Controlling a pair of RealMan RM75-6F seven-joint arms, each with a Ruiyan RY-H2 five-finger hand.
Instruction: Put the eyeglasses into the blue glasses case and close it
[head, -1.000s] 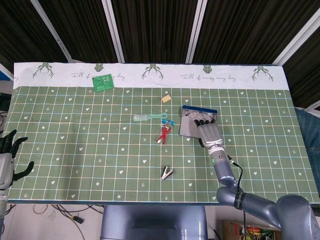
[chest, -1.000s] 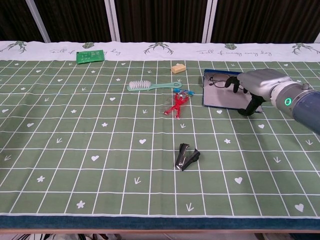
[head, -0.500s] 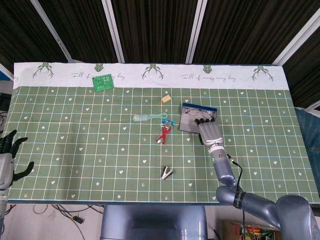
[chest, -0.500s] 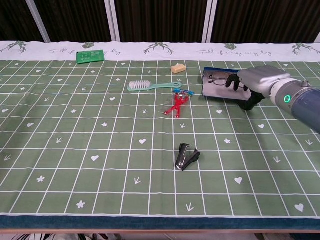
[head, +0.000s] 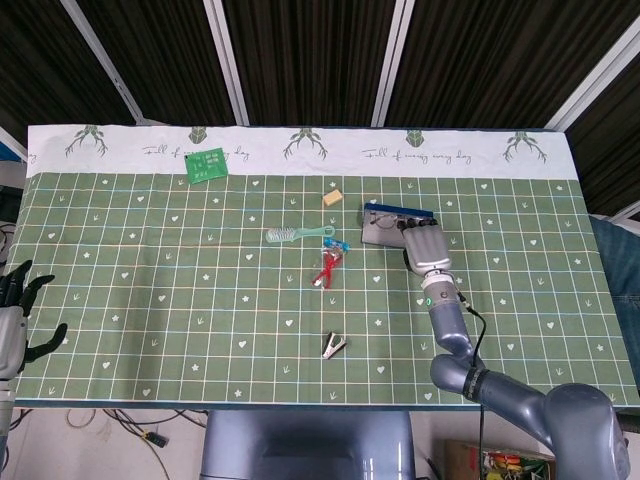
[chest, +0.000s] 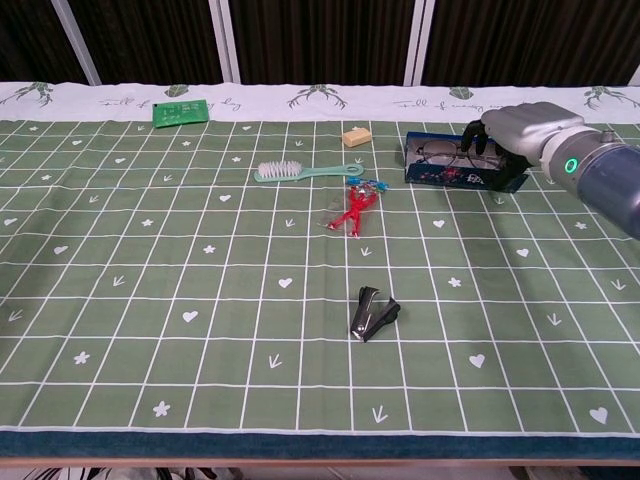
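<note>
Blue shows along the far edge of the glasses case (chest: 462, 172), which sits on the right half of the green checked tablecloth (head: 150, 290). A second ago its grey lid lay flat and open toward the robot; now that flap is raised steeply, nearly standing against the base, so the case looks much narrower from the head view. In the chest view the eyeglasses (chest: 440, 152) can be seen inside, between the lifted flap and the blue base, where they already were before.

The right hand (chest: 515, 125) has moved away from the near edge of the flap and now sits up at the case's right end, its dark fingers (chest: 478, 140) curled over the top edge and pressing on the flap. It touches the case, but whether it truly grips it cannot be told from either view.

The left hand (head: 18, 320) hangs at the far left edge of the table as before, fingers spread, holding nothing.

Nothing else has shifted: the pale green brush (chest: 300, 171), the red clip (chest: 350, 212), the black stapler remover (chest: 374, 313), the small tan block (chest: 356, 137) and the green card (chest: 180, 111) lie where they were.
</note>
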